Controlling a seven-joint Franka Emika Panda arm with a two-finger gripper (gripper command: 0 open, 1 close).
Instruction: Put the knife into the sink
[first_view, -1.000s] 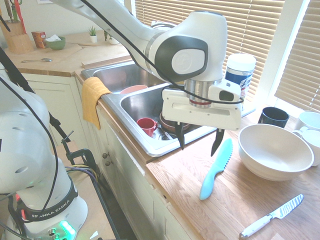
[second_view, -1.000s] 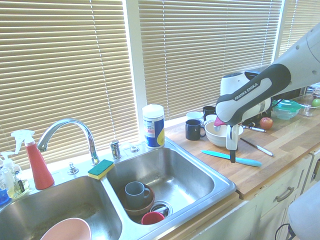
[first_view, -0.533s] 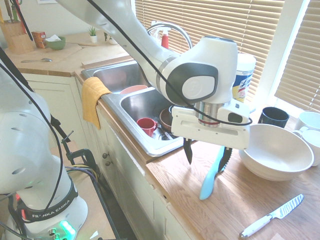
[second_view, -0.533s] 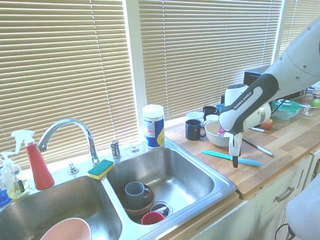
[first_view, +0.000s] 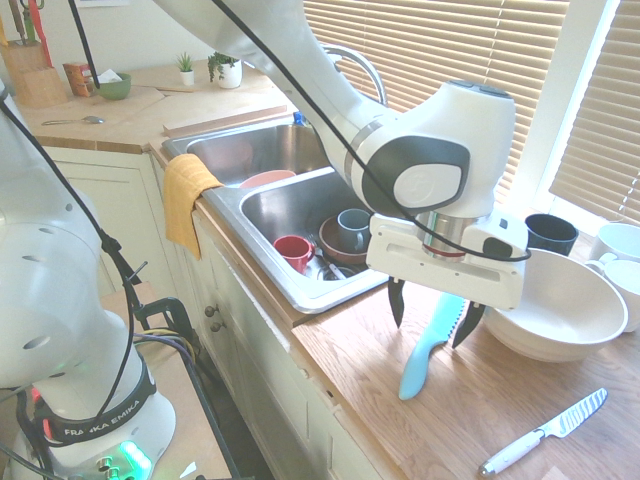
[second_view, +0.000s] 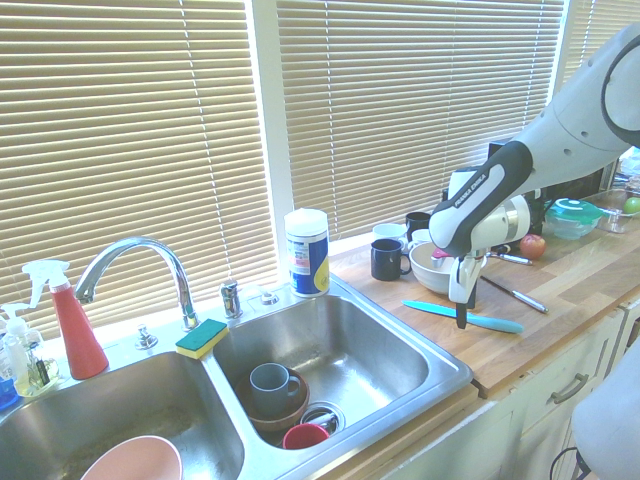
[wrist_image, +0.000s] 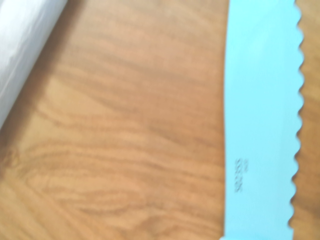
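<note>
The pincer (first_view: 428, 318) hangs with fingers apart well above the turquoise knife (first_view: 430, 345), which lies flat on the wooden counter (first_view: 470, 410) beside the sink (second_view: 300, 370). The serrated one-piece blade carries small print, too blurred to read; the arm (second_view: 485, 190) reads "FRANKA EMIKA".

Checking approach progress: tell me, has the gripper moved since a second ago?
Yes. The gripper has shifted away from the sink and lower, its open fingers now well above the turquoise knife beside the white bowl.
</note>
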